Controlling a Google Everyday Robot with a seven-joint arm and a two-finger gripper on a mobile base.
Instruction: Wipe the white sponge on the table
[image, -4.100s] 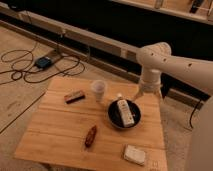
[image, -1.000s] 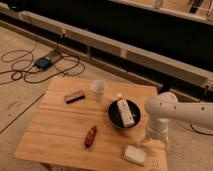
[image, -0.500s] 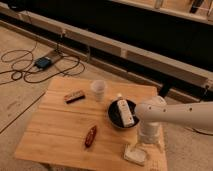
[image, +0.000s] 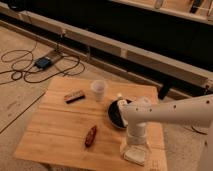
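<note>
The white sponge (image: 135, 156) lies near the front right corner of the bamboo table (image: 60, 125). My white arm reaches in from the right and bends down to the table. My gripper (image: 134, 144) points down at a slant, right over the sponge and at its far edge. It hides part of the sponge, and I cannot tell whether it touches it, but it does not hold it.
A black bowl (image: 114, 116) holding a white bottle (image: 121, 106) stands just behind the gripper. A translucent cup (image: 99, 90), a brown bar (image: 74, 95) and a reddish-brown object (image: 91, 135) lie on the table. Cables and a blue box (image: 43, 62) are on the floor at left.
The arm has swung from behind the table's far right edge forward and down. The gripper now stands lower and further left, over the sponge. The other objects have not moved.
</note>
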